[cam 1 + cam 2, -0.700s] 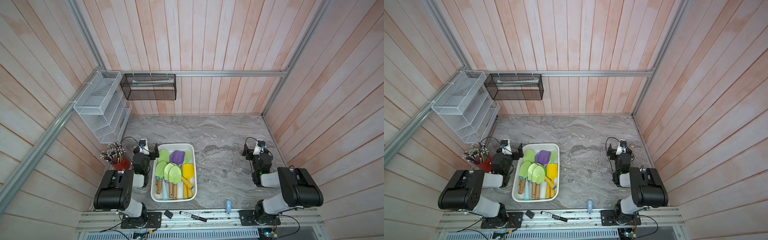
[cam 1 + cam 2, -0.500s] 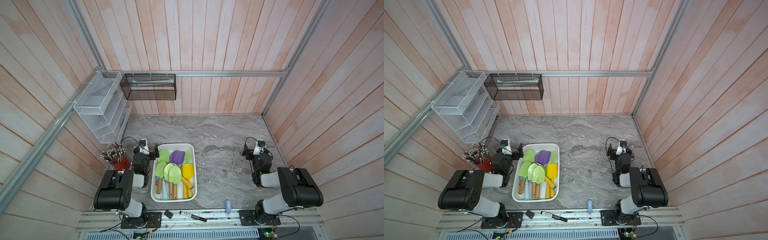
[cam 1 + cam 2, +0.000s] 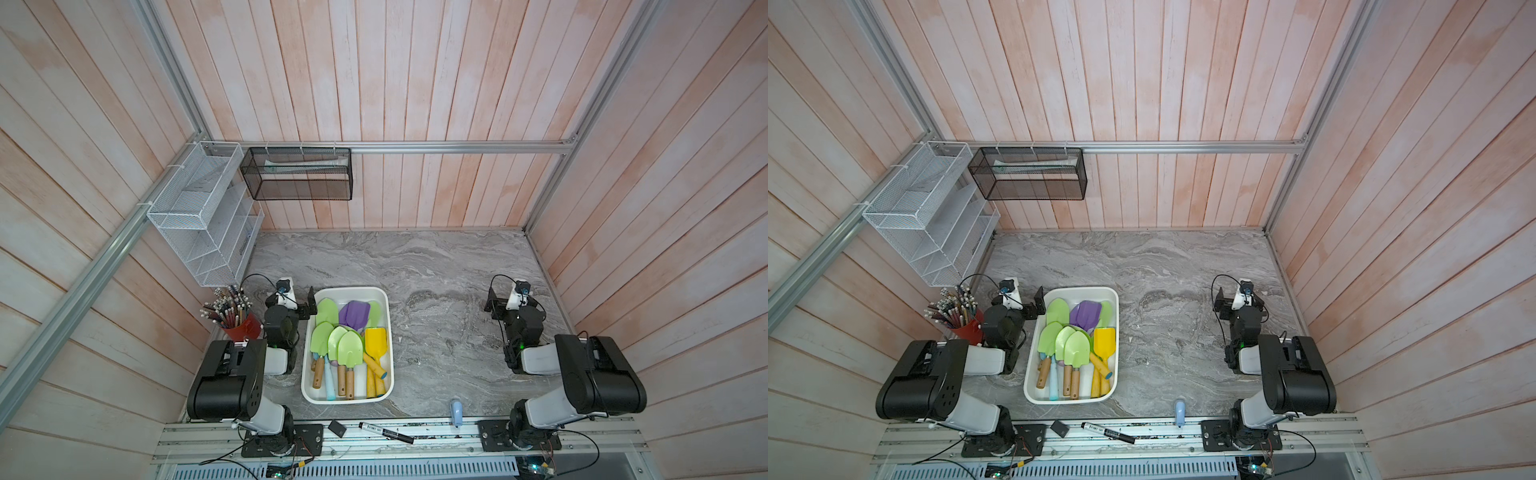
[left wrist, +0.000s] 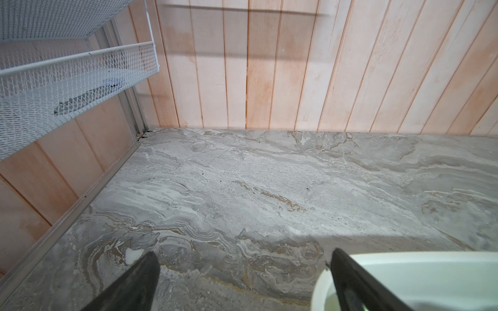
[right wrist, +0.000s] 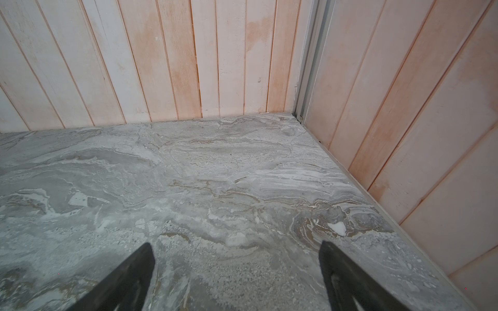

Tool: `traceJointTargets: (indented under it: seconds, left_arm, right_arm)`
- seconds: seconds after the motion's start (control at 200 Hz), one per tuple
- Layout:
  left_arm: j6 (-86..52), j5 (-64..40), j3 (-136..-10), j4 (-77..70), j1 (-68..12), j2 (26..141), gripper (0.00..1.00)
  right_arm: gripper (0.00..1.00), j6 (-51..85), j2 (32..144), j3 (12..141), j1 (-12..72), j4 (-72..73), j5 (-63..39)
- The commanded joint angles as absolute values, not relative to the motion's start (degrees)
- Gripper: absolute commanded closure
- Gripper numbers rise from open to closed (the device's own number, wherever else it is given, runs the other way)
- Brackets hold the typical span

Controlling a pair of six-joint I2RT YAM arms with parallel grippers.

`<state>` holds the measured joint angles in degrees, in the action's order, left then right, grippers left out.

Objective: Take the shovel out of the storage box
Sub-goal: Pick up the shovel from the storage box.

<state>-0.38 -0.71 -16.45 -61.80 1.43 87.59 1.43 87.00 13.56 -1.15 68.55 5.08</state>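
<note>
Soft, even light falls from overhead. Both top views are bright and sharp, though the wide lens bows the wall planks [image 3: 665, 124] toward the edges. The marble tabletop [image 3: 436, 266] looks matte, with faint shadows beside the arms. In the left wrist view a dim shadow band crosses the planks, the storage box [image 4: 404, 258] rim glows pale, and the left gripper [image 4: 242, 258] shows its fingers [image 4: 140, 280] dark and soft-edged, too near the lens.

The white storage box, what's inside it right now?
Overlapping shovels: several green shovels, a purple shovel, a yellow shovel, handles toward the robot. The pile covers most of the storage box floor, hiding anything underneath.
</note>
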Motion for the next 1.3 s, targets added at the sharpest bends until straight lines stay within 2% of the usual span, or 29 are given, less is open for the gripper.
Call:
traceJointTargets:
  seconds: [0.0, 0.185, 0.275, 0.375, 0.495, 0.58, 0.645, 0.73, 0.89, 1.04, 1.155, 1.295]
  left_arm:
    - [-1.14, -2.90, -17.57, -60.92, 2.13, 87.90, 0.00]
    - [-3.41, 8.71, -16.68, -60.06, 0.68, 84.13, 0.00]
    - [-6.21, 19.59, -19.74, -49.11, -1.04, 77.36, 0.00]
    - [-12.10, 27.08, -22.24, -38.67, -2.56, 70.07, 0.00]
    - [-17.59, 31.49, -21.36, -34.17, -5.41, 62.35, 0.00]
    - [-21.75, 29.84, -21.50, -28.64, -7.08, 57.78, 0.00]
    - [-22.28, 27.20, -20.68, -26.90, -8.64, 54.51, 0.00]
    - [-24.43, 22.03, -20.27, -22.64, -9.02, 51.75, 0.00]
    - [-24.52, 11.99, -23.42, -15.61, -9.89, 54.45, 0.00]
    - [-25.87, 5.81, -24.23, -13.55, -12.50, 53.64, 0.00]
    - [-26.13, 5.76, -27.35, -6.51, -17.64, 54.14, 0.00]
    - [-27.99, 11.08, -31.52, 4.78, -25.73, 54.27, 0.00]
  right_arm:
    - [0.03, 1.30, 86.90, 14.03, -0.83, 68.64, 5.98]
    - [0.02, 1.19, 86.93, 13.94, -0.86, 68.86, 5.98]
    - [0.02, 1.22, 86.02, 14.12, -0.58, 68.26, 7.01]
    - [0.02, 2.01, 83.23, 15.74, 1.01, 63.28, 14.04]
    - [0.02, 6.28, 78.60, 23.11, 4.21, 45.90, 27.27]
    - [0.02, 23.10, 77.31, 30.46, 4.79, 29.85, 37.38]
    - [0.02, 31.27, 77.54, 38.18, 4.35, 13.23, 35.32]
    - [0.02, 34.17, 78.33, 45.20, 5.09, 0.92, 31.32]
    - [0.02, 29.29, 74.99, 45.28, 11.47, 0.31, 32.92]
    - [0.02, 25.88, 72.46, 45.60, 15.71, -1.73, 27.31]
    - [0.02, 25.01, 70.56, 45.31, 18.19, -4.70, 22.86]
    - [0.02, 25.72, 68.01, 43.17, 19.55, -6.21, 14.12]
